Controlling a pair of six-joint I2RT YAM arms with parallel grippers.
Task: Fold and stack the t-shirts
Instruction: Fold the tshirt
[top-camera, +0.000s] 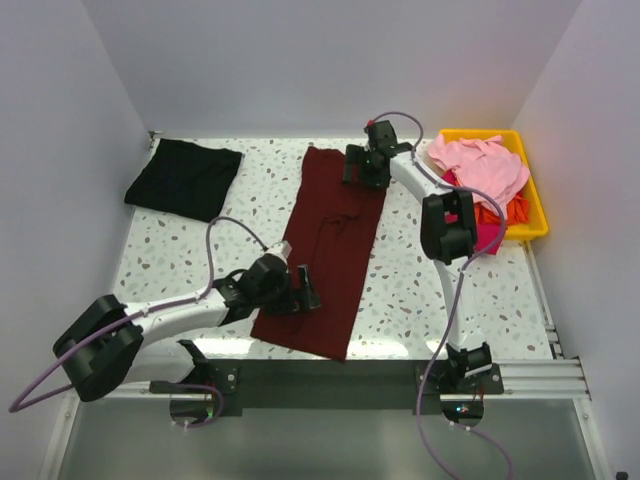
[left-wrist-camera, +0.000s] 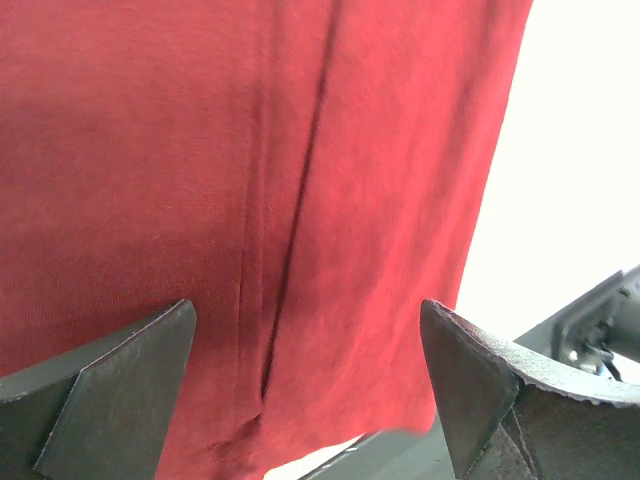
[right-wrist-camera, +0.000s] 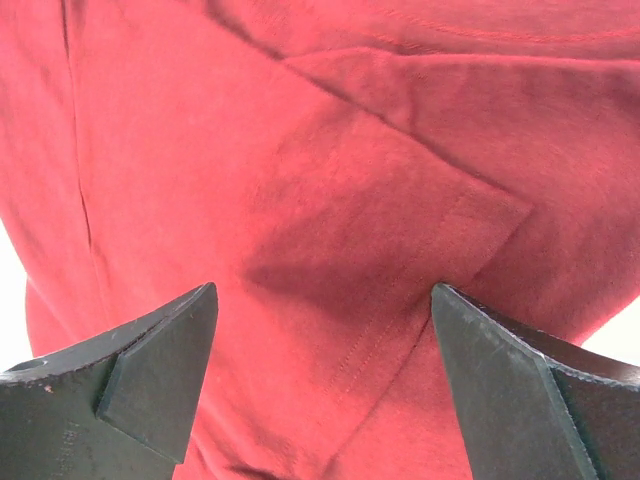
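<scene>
A dark maroon t-shirt (top-camera: 330, 240) lies on the table as a long narrow strip running from far to near. My left gripper (top-camera: 303, 290) is open over its near left part; in the left wrist view the fingers straddle the maroon cloth (left-wrist-camera: 150, 150) and a lengthwise fold, with nothing pinched in the gripper (left-wrist-camera: 308, 310). My right gripper (top-camera: 358, 168) is open at the strip's far end, above a folded sleeve of the maroon cloth (right-wrist-camera: 350, 180), the gripper (right-wrist-camera: 325, 290) empty. A folded black t-shirt (top-camera: 185, 178) lies at the far left.
A yellow bin (top-camera: 540, 215) at the far right holds a light pink shirt (top-camera: 480, 165), an orange one (top-camera: 500, 210) and a magenta one (top-camera: 488, 235). The speckled table (top-camera: 410, 290) ends at a metal rail (top-camera: 330, 375) along the near edge. White walls stand close on three sides.
</scene>
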